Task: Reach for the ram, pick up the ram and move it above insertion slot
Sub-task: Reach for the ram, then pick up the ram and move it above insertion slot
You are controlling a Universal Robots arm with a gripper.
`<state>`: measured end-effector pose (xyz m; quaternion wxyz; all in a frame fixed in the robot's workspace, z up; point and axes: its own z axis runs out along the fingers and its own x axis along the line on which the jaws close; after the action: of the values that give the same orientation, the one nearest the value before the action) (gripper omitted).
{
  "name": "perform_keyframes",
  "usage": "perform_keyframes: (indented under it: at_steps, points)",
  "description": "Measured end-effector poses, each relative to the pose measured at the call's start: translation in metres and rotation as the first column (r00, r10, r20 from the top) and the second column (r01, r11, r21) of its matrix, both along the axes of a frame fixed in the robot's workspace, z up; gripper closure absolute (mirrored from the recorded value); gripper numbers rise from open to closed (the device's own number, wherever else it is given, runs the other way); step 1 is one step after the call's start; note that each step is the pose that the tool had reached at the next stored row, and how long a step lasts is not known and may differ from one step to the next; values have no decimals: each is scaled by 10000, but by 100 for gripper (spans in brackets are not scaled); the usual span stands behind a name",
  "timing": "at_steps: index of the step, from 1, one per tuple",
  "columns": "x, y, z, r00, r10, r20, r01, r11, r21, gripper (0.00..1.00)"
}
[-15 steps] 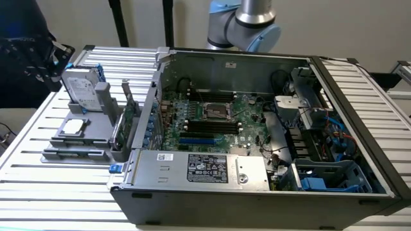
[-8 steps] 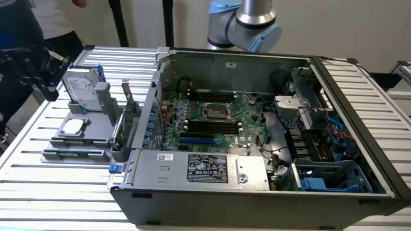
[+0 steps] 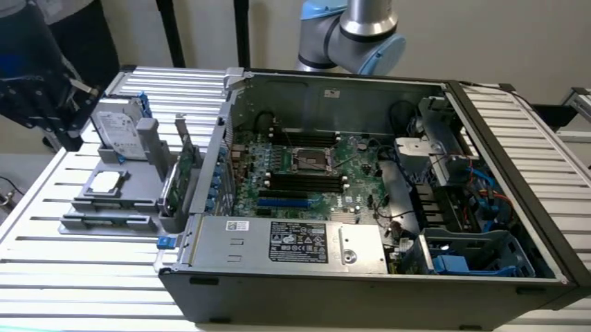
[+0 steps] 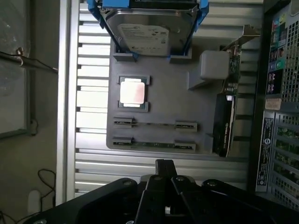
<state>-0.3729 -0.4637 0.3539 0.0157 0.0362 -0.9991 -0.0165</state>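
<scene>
Currently the ram (image 4: 154,144) lies flat on its long edge in a narrow slot of the grey parts holder (image 4: 161,109), clipped at both ends, with only a thin green strip of it showing. It sits in the row of the holder closest to the gripper (image 4: 164,164), apart from it, with bare table slats between the two. The gripper's two dark fingers are pressed together and hold nothing. A second parallel slot lies just beside the ram, on the side towards the processor chip (image 4: 132,92); whether it carries a stick I cannot tell. Beyond the chip, a silver hard drive (image 4: 149,30) stands in blue brackets at the far end of the holder. Along the holder's edge nearest the computer, a green expansion card (image 4: 227,116) with a metal bracket stands on edge.

In the exterior view the holder rests on a slatted aluminium table (image 3: 83,290), at the exterior view's left of an open computer case (image 3: 277,294). Inside the case lies the motherboard (image 3: 356,173), with black memory slots (image 3: 305,182) near its middle, well apart from the ram. The robot arm (image 3: 356,31) rises behind the case.
</scene>
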Motion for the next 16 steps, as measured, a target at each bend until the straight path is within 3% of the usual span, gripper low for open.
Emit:
perform_keyframes:
  at_steps: [4, 8, 12, 16]
  points:
    - [0, 0, -3, 9974, 719, 0, -719, 9974, -1, 89]
    - [0, 0, -8, 9894, 1449, 0, -1449, 9894, -1, 89]
    - [0, 0, -12, 9764, 2157, 0, -2157, 9764, -1, 89]
    - [0, 0, -18, 9580, 2869, 0, -2869, 9580, -1, 89]
